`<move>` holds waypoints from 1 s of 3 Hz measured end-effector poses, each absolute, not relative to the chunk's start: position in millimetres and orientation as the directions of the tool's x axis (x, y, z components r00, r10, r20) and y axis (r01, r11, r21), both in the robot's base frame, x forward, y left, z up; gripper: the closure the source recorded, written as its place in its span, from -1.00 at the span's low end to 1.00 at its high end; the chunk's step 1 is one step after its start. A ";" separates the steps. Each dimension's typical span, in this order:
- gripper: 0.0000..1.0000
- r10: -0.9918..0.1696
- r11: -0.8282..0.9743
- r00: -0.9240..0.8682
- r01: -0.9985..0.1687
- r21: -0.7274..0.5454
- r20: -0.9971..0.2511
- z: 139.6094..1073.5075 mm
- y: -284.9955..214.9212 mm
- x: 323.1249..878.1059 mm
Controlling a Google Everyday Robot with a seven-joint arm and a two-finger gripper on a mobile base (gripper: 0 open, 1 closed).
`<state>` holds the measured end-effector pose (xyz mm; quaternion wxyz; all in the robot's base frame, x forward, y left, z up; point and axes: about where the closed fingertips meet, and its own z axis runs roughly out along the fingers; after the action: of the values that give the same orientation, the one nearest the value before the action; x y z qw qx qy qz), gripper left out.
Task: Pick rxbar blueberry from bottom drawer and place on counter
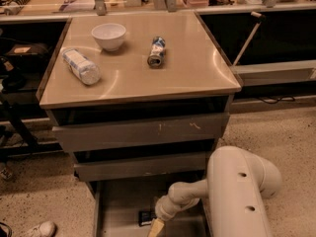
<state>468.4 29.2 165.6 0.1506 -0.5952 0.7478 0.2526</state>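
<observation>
- The jaws hang low inside the bottom drawer [118, 201], just right of the rxbar blueberry [146, 217] and a little nearer the camera. They are spread, but run off the lower edge of the view, so I cannot tell whether they touch the bar.
- The rxbar blueberry lies flat on the drawer floor, not lifted. A flat wrapper on smooth metal offers little to bite on. If the jaws come down beside the bar instead of astride it, they will likely shove it along the floor. They could also pinch only a wrapper edge, which would slip free.
- Pressing too deep next to the bar could jam the tips against the floor beneath it.
- The wrist [180, 200] sits just above and right of the bar. The middle drawer [140, 166] has its front higher up, behind the bar. A lift that drifts inward could knock the arm or the bar against that front and drop the bar back.
- The bulky white arm [242, 196], right of the bar, stands close to the drawer's right wall, so a wide swing could bump it.
- The bench [187, 78] is well above the bar. It carries a bowl [108, 35], plus a can [157, 52] and a bottle [81, 66] that both lie on their sides. A careless placement could set either one rolling, so the front right part, away from them, looks safest.
</observation>
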 end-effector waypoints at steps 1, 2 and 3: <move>-1.00 -0.816 0.145 -0.235 -0.968 0.207 -0.529 156.1 36.3 467.5; -1.00 -0.826 0.117 -0.214 -0.970 0.212 -0.521 139.5 42.1 467.3; -1.00 -0.837 0.102 -0.193 -0.974 0.202 -0.512 126.3 41.7 468.8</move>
<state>468.8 41.7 126.3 0.1356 -0.6204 0.7297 0.2535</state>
